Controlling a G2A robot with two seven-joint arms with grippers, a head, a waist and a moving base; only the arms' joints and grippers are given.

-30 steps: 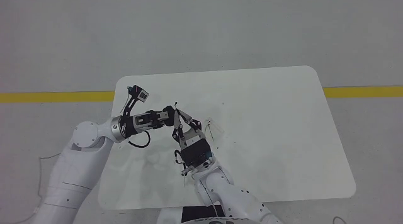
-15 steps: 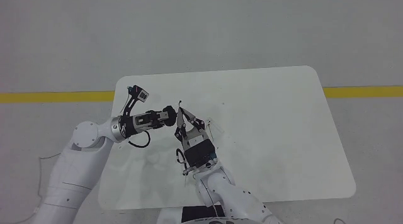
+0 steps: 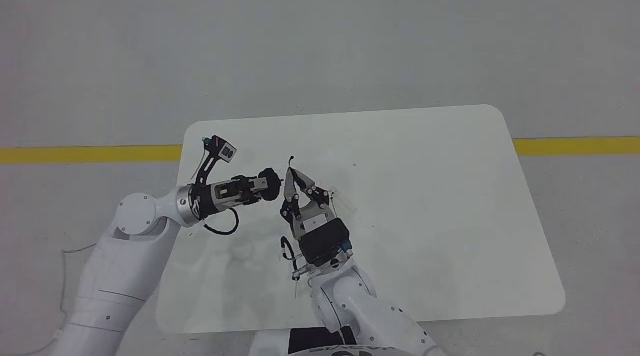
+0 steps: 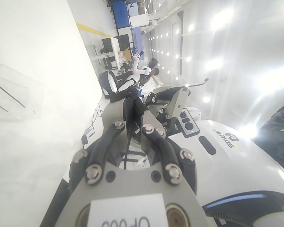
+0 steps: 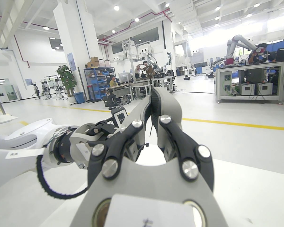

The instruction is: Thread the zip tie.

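My right claw (image 5: 152, 95) clamps the zip tie (image 5: 151, 128) lengthwise between its fingers; my left claw (image 4: 131, 106) sits closed just beside. What it holds, I cannot tell.

zip tie (image 5: 151, 129) | thin, black | pinched in right gripper (image 5: 153, 90) (tip protruding)

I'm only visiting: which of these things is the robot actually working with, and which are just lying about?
In use:
zip tie, pinched in the right fingers
left fingers, shut, nearby

Lying about:
clear box on the table
spare ties inside the box
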